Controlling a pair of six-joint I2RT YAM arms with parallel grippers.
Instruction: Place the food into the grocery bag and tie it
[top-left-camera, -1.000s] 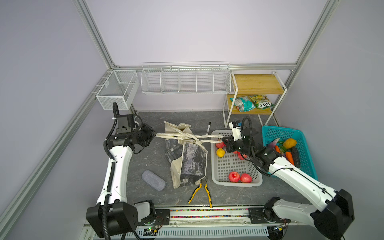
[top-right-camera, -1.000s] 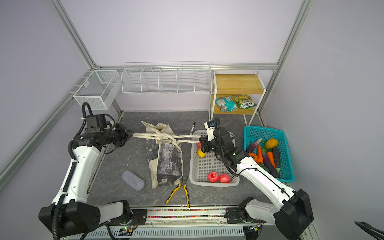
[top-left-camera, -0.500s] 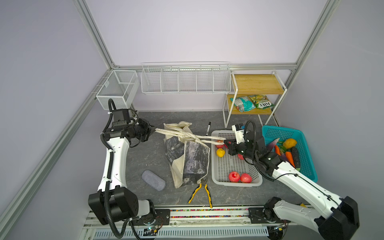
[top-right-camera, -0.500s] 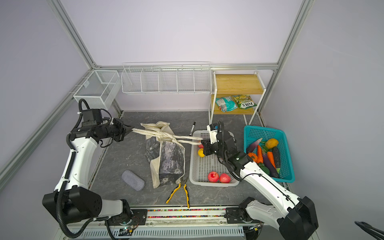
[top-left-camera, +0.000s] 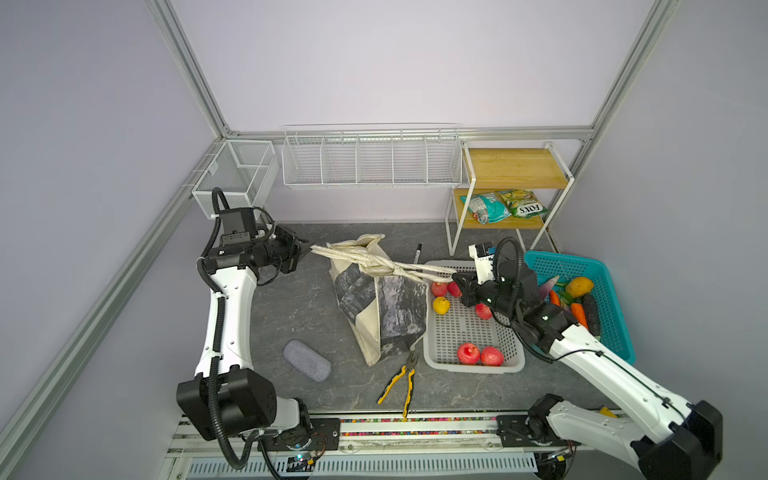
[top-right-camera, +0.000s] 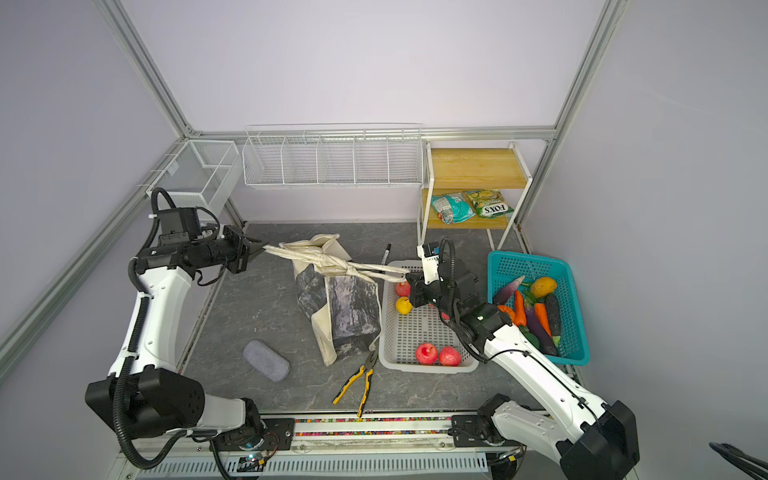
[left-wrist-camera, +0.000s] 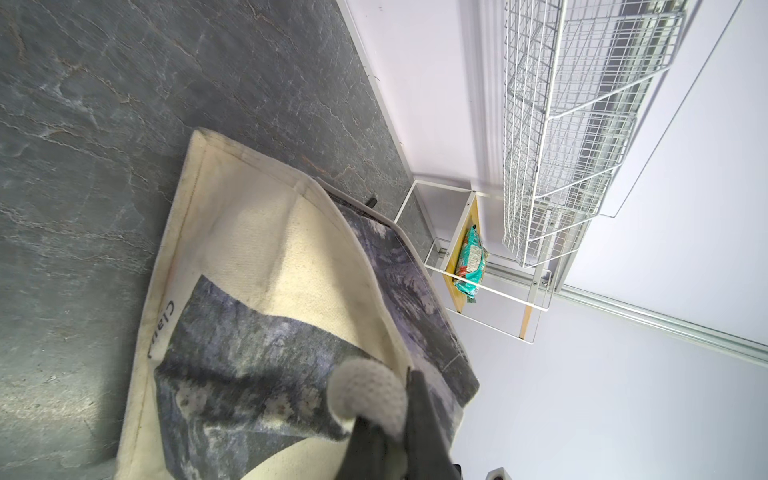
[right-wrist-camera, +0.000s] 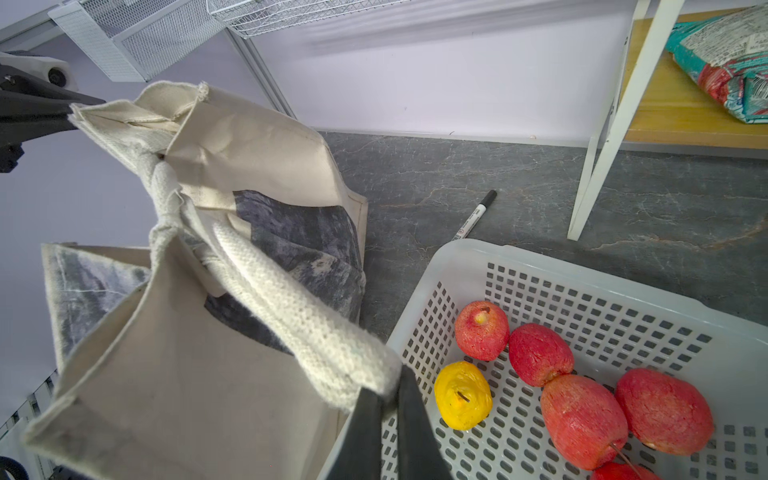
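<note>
Pliers: the yellow-handled pliers (top-left-camera: 401, 384) are lying at lower centre of the table (top-left-camera: 291, 316) in both top views, their nose just beside the bag's lower corner.
Grey case: a grey case (top-left-camera: 306, 365) is lying at lower left of the bag, well apart from it.
Marker: a black marker (top-left-camera: 418, 251) is lying behind the bag, near the white basket's far rim.
White basket: the white basket (top-left-camera: 473, 365) is sitting just right of the bag, holding red apples (top-left-camera: 478, 353) and a yellow pear (top-left-camera: 440, 304).
Teal basket: the teal basket (top-left-camera: 619, 332) is sitting at the right edge, holding vegetables (top-left-camera: 575, 309).
Shelf: the wooden shelf (top-left-camera: 513, 168) is standing at upper right, with two FOX'S packets (top-left-camera: 521, 203) lying on its lower board.
In the way: the right gripper (top-left-camera: 455, 277) is hanging over the white basket's far side, hiding some of the apples.
Grocery bag: the grocery bag (top-left-camera: 380, 307) is standing slumped at centre frame, its dark panel facing the camera.
Strap handles: the strap handles (top-left-camera: 357, 254) are running through a knot (top-left-camera: 384, 266) above the bag's mouth and stretching out to both sides.
Left gripper: the left gripper (top-left-camera: 307, 248), at left of centre, is pinching the left strap end; the left wrist view shows cream webbing squeezed between the dark fingers (left-wrist-camera: 422, 424).
Right gripper: its fingers (right-wrist-camera: 409, 419) are clamping the right strap end.
</note>
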